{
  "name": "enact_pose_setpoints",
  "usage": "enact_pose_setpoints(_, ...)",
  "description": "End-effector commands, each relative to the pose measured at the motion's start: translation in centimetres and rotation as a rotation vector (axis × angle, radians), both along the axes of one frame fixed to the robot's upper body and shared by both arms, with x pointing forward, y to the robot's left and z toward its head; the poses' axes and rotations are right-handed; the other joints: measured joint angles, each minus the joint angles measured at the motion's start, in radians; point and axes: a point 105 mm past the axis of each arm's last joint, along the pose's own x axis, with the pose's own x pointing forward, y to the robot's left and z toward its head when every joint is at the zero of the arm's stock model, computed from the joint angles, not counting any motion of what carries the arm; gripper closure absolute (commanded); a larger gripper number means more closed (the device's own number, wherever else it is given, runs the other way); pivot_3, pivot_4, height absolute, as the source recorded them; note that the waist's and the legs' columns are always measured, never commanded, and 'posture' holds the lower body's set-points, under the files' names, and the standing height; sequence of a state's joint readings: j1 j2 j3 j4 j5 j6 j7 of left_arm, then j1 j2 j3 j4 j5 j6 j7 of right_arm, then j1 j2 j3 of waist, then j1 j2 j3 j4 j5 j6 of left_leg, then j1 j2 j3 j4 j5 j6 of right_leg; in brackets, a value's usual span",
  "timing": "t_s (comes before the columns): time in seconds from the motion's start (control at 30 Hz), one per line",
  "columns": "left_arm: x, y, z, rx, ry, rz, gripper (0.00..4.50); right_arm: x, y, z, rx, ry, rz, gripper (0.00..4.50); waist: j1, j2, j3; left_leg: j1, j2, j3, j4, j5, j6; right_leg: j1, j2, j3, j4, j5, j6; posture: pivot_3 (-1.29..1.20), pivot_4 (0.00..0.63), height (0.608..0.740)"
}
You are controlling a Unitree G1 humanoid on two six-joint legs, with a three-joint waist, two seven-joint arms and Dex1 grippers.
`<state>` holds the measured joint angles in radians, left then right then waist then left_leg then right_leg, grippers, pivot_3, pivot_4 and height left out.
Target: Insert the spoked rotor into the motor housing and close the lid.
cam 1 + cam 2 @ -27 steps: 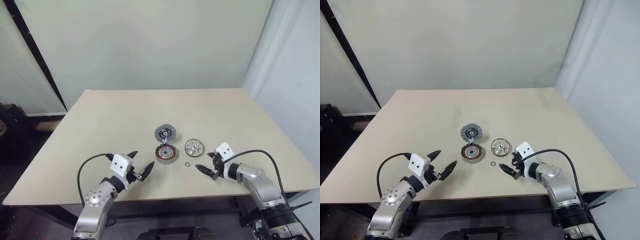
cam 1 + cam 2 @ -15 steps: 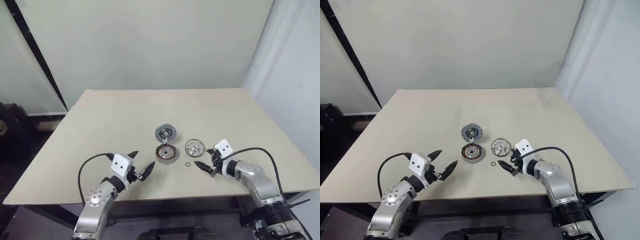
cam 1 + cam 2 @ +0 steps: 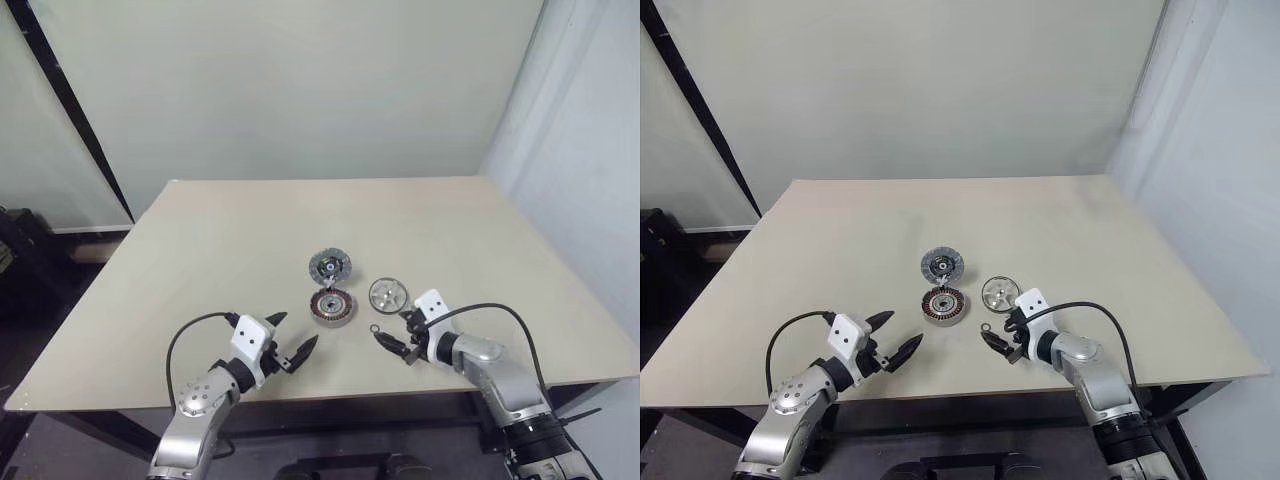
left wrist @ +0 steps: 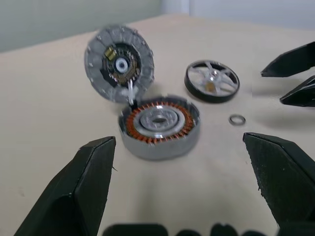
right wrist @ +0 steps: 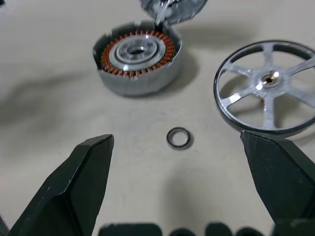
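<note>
The motor housing (image 3: pixel 333 307) sits mid-table, a metal cup ringed with copper windings (image 4: pixel 160 127). The lid (image 3: pixel 330 266), a dark toothed-rim disc, stands tilted up at the housing's far rim (image 4: pixel 119 63). To the right of the housing the spoked rotor (image 3: pixel 389 294) lies flat on the table (image 5: pixel 268 88). My right gripper (image 3: pixel 393 330) is open with nothing in it, its tips just near of the rotor and beside a tiny loose ring (image 5: pixel 178 137). My left gripper (image 3: pixel 293 332) is also open and holds nothing, near-left of the housing.
The beige table (image 3: pixel 220 240) stretches wide behind and to both sides of the parts. Its front edge runs just under both arms. A pale wall stands behind it, and a dark slanted post is at far left.
My right gripper has moved left, closing in on the tiny ring and the housing. My left gripper has shifted slightly right toward the housing. The parts have not moved.
</note>
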<state>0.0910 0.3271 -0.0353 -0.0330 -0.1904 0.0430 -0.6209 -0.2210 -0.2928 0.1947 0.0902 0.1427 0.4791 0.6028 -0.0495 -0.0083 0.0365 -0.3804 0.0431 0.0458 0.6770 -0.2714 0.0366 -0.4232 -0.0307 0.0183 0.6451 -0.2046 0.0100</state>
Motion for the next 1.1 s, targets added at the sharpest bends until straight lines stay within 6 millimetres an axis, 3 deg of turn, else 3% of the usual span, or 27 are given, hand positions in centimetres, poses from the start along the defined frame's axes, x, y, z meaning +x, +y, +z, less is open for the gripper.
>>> enact_pose_setpoints(0.03, 0.1, -0.5, 0.8, 0.002, -0.041, -0.021, 0.06, 1.0, 0.6, 0.6, -0.023, -0.042, 0.001, 0.0, 0.0, 0.0, 0.0, 0.0, 0.0, 0.0, 0.0, 0.0, 0.0, 0.0, 0.0, 0.0, 0.0, 0.0, 0.0, 0.0, 0.0, 0.74)
enact_pose_setpoints(0.33, -0.8, -2.0, 0.1, -0.003, -0.01, -0.076, 0.06, 1.9, 1.5, -0.5, -0.041, -0.021, -0.015, 0.0, 0.0, 0.0, 0.0, 0.0, 0.0, 0.0, 0.0, 0.0, 0.0, 0.0, 0.0, 0.0, 0.0, 0.0, 0.0, 0.0, 0.0, 0.74)
enact_pose_setpoints(1.0, -0.7, -1.6, 0.5, 0.009, -0.032, -0.05, 0.06, 2.4, 2.7, -2.6, -0.051, -0.018, -0.027, 0.0, 0.0, 0.0, 0.0, 0.0, 0.0, 0.0, 0.0, 0.0, 0.0, 0.0, 0.0, 0.0, 0.0, 0.0, 0.0, 0.0, 0.0, 0.74)
enact_pose_setpoints(1.1, -0.7, -1.6, 0.6, 0.01, -0.032, -0.048, 0.0, 2.2, 2.8, -2.8, -0.067, -0.017, -0.019, 0.92, 0.0, 0.0, 0.0, 0.0, 0.0, 0.0, 0.0, 0.0, 0.0, 0.0, 0.0, 0.0, 0.0, 0.0, 0.0, 0.0, 0.0, 0.74)
